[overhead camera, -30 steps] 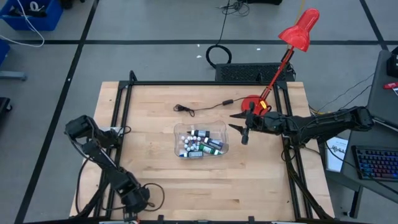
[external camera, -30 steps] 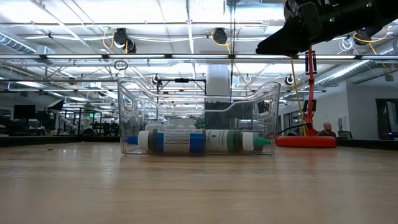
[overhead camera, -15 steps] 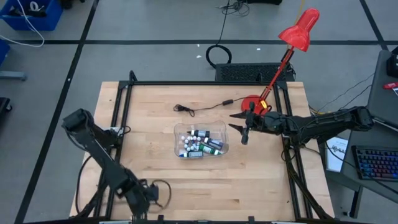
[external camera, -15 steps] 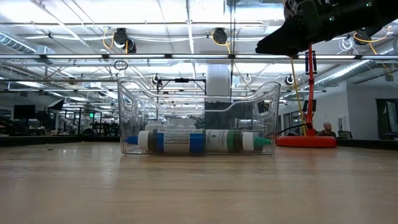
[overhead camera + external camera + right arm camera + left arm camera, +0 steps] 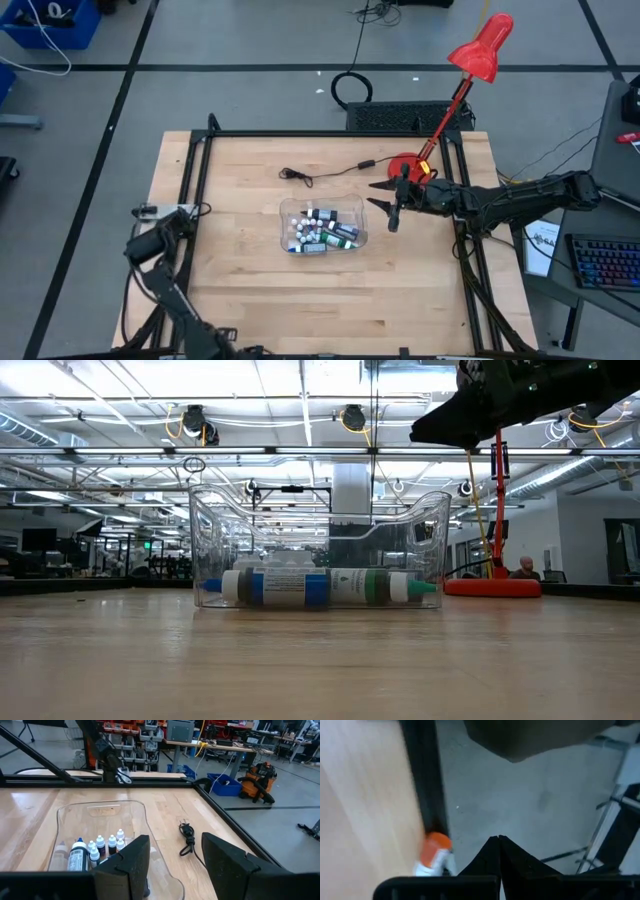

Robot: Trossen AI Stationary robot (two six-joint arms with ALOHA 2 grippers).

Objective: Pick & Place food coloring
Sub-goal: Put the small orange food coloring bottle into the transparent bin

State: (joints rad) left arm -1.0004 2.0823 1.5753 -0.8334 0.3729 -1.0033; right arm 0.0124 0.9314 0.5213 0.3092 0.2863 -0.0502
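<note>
Compared with a second ago, the dark left arm has swung outward along the table's left edge: its elbow, earlier high beside the left frame rail, now sits lower and nearer the near-left corner, and the left gripper [image 5: 498,840] has gone from partly spread to fingertips pressed together, holding nothing. In the left wrist view those closed tips point past the edge of the pale wooden table [image 5: 250,290] toward grey floor, with a small white object with an orange top [image 5: 434,852] beside the black frame rail. The right arm and everything on the table are unchanged. The right gripper [image 5: 383,194] hangs above the table just beyond the right end of the clear plastic tub [image 5: 362,236], its two dark fingers spread apart and empty; in the low view it shows up and to the right of the tub. The small white-capped food coloring bottles [image 5: 322,230] all lie or stand inside that tub, ahead of and below the right gripper. In the low view, the bottles against the near wall lie on their sides [image 5: 320,587], long axes running across the picture, coloured tips pointing outward to left and right. In the right wrist view several others stand upright [image 5: 102,845], caps up. A thin black cable [image 5: 325,175] lies on the wood beyond the tub, and the red desk lamp [image 5: 455,95] has its base just behind the right gripper.
</note>
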